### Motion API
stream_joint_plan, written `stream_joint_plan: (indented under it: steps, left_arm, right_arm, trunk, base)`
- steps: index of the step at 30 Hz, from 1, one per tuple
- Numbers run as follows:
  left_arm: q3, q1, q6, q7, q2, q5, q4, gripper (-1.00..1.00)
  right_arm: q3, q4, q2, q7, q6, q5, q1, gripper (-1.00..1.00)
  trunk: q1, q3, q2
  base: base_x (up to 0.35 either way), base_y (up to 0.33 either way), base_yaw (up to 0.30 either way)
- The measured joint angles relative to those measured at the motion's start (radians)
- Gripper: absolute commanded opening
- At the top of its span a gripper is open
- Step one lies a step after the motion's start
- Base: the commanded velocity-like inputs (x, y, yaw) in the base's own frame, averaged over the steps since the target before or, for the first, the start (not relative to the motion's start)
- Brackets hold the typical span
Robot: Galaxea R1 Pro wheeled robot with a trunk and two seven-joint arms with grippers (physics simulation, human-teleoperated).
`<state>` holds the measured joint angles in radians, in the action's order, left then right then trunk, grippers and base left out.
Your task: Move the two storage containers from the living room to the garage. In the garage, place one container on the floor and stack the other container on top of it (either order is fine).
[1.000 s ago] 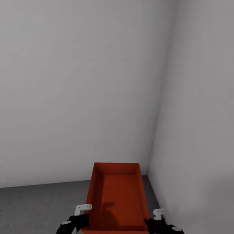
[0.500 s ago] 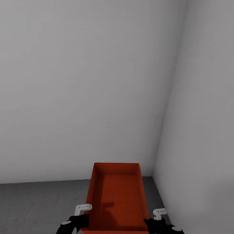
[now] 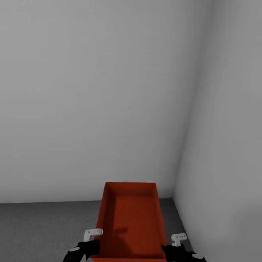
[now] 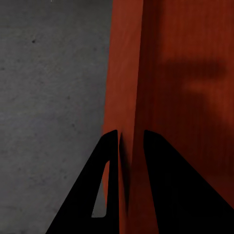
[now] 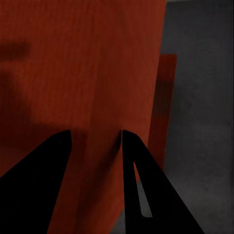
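1. Camera has swung left since a second ago; the wall corner (image 3: 174, 196) sits further right.
2. Bin (image 3: 130, 222) unmoved relative to the arms, held above the garage floor (image 3: 43, 229).
3. Left gripper (image 4: 130, 139) and right gripper (image 5: 96, 136) each pinch a bin side wall.
4. Second red edge (image 5: 163, 107) below, probably the other bin; stacking looks close.

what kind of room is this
Likely a garage or bare utility room: plain pale grey walls meet in a corner, the floor is dark mottled concrete, and no furniture is in view beyond the carried orange-red storage container.

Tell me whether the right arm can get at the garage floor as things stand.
Probably not: the right end effector is shut on the storage container's wall, sharing the carry with the left end effector; it must let go first.
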<state>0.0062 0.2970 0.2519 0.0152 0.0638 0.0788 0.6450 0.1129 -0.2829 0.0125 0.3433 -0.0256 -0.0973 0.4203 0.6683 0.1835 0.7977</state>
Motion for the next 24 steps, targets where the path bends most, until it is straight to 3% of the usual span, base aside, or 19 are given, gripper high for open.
stream_joint_plan:
  steps: [6, 24]
  left_arm:
    - [0.001, 0.000, 0.000, 0.000, 0.001, -0.001, 0.000, -1.00]
    - [0.000, 0.000, 0.003, 0.000, 0.000, 0.000, 0.003, -1.00]
  right_arm:
    - [-0.001, 0.000, 0.001, 0.000, 0.000, 0.001, 0.000, -1.00]
    - [0.001, 0.000, -0.001, 0.000, 0.000, 0.000, 0.000, -1.00]
  trunk:
    - [0.000, 0.000, 0.000]
    - [0.000, 0.000, 0.000]
  base:
    - [0.000, 0.000, -0.173]
    - [0.000, 0.000, -0.006]
